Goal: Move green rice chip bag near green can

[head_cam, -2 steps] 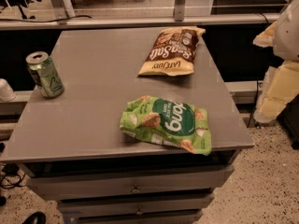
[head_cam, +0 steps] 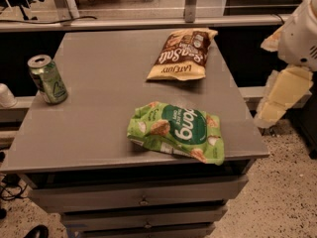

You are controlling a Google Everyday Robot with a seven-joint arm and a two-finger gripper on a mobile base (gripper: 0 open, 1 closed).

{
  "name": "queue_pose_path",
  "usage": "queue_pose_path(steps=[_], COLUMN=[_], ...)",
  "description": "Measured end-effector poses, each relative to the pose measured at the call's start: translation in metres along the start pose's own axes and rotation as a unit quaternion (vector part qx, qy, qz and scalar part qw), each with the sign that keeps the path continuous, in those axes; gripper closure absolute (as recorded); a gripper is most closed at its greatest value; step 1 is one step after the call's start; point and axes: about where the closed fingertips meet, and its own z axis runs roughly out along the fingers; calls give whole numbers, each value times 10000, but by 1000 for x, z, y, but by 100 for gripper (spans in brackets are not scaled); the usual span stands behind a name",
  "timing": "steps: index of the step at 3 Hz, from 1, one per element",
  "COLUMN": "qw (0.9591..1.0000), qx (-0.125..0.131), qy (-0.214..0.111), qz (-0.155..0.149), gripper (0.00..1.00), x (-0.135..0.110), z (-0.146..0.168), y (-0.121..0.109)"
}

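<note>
The green rice chip bag lies flat and crinkled near the front right of the grey table. The green can stands upright at the table's left edge, well apart from the bag. My gripper shows as white and cream parts hanging off the table's right side, level with the bag and to the right of it. It touches nothing and holds nothing that I can see.
A brown-and-yellow chip bag lies at the back right of the table. Drawers sit below the tabletop. A rail and shelf run behind the table. A white object sits left of the can, off the table.
The bags and the can have not moved. My arm at the right has moved a little to the left.
</note>
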Motion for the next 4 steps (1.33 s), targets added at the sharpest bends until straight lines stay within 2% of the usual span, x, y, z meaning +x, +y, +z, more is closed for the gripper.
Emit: queue_pose_path(steps=[2,3,4], qw=[9968,9932,9870], qx=[-129,-316,-555], qy=[-466,-707,-980], qz=[641,869,1147], gripper=[0,0,0], x=[-47,-63,-75], z=[56,88,117], y=[2,11,21])
